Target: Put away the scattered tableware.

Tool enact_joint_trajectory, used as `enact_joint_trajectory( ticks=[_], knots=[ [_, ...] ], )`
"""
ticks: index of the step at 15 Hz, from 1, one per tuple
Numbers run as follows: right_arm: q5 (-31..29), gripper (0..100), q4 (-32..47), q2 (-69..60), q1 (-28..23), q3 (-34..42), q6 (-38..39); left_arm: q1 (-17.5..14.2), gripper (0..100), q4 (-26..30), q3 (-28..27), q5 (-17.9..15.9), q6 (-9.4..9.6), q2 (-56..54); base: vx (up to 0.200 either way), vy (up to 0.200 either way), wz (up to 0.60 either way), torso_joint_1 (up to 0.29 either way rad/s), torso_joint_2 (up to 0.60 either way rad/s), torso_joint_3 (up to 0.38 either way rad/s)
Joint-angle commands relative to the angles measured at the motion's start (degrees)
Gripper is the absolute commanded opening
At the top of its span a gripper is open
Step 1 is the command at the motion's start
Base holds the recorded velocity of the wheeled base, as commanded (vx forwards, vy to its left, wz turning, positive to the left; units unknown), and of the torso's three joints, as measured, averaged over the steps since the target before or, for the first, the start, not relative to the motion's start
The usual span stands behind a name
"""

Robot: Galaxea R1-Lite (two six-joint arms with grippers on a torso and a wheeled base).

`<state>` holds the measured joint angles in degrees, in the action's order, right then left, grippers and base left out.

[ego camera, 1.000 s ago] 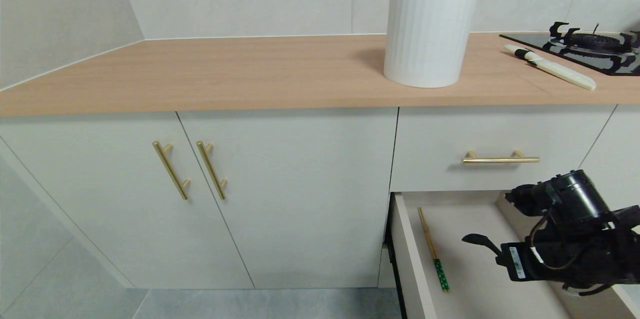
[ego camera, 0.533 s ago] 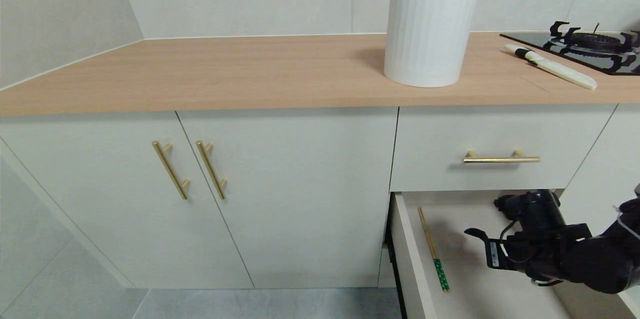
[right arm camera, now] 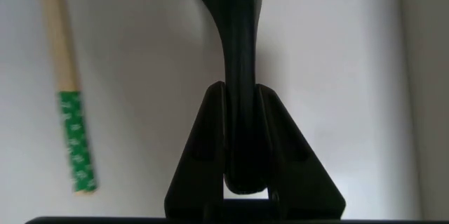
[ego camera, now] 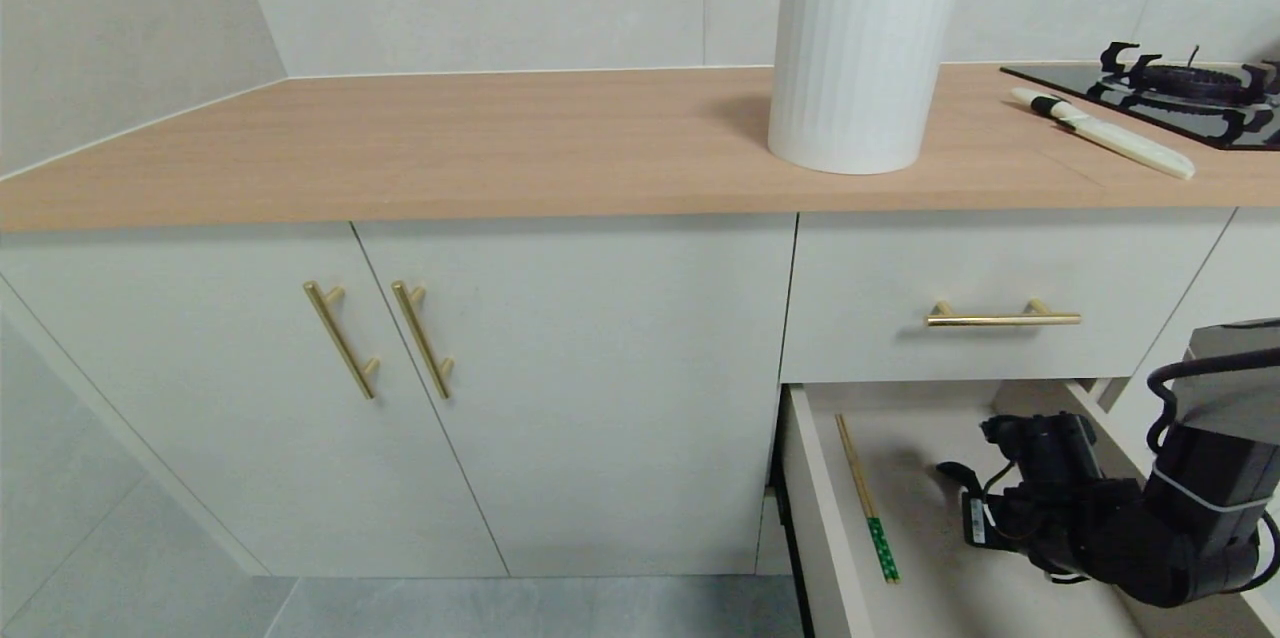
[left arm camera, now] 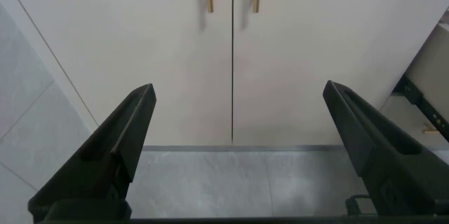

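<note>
While the left gripper (left arm camera: 238, 94) hangs before the cabinet doors (ego camera: 400, 388) with fingers wide apart and nothing between them, the chopsticks (ego camera: 866, 506) lie in the open drawer (ego camera: 812, 488) beside its left wall. The right gripper (ego camera: 985, 516) sits inside that drawer, fingers clamped on a black utensil (right arm camera: 237, 34). It's likely light, stiff, slick plastic, so mid-handle suits. Its far end is hidden, so type unclear. A white knife (ego camera: 1100, 133) lies on the countertop (ego camera: 500, 148).

Glossy black right arm (ego camera: 1150, 543), grey upper segment (ego camera: 1235, 363), black cable loop (ego camera: 1160, 386), white label sticker (ego camera: 974, 518) by wrist. Black right hand (ego camera: 950, 471), wedge-shaped fingers. Black left hand (left arm camera: 238, 90), wedge-shaped fingers (left arm camera: 119, 147).
</note>
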<state>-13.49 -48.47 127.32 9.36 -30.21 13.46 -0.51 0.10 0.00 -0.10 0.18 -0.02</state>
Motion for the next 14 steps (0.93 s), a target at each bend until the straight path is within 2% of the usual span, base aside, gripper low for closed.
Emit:
enact_joint_trajectory(
  ticks=[1,10,11,14],
  knots=[
    [0.0,0,-0.2,2.1,-0.1,0.0,0.0,0.0,100,0.0,0.0,0.0,-0.01,0.0,0.000,0.000,0.00,0.000,0.00,0.000],
    [0.0,0,-1.2,2.2,-0.1,0.0,0.0,0.0,100,0.0,0.0,0.1,-0.01,0.0,0.000,0.000,0.00,0.000,0.00,0.000],
    [0.0,100,-1.3,2.2,-0.1,0.0,0.0,0.0,100,0.0,0.0,0.0,-0.01,0.0,0.000,0.000,0.00,0.000,0.00,0.000],
    [0.0,100,-1.3,1.7,-0.1,0.0,0.0,0.0,100,0.0,0.0,0.0,-0.01,0.0,0.000,0.000,0.00,0.000,0.00,0.000]
  ],
)
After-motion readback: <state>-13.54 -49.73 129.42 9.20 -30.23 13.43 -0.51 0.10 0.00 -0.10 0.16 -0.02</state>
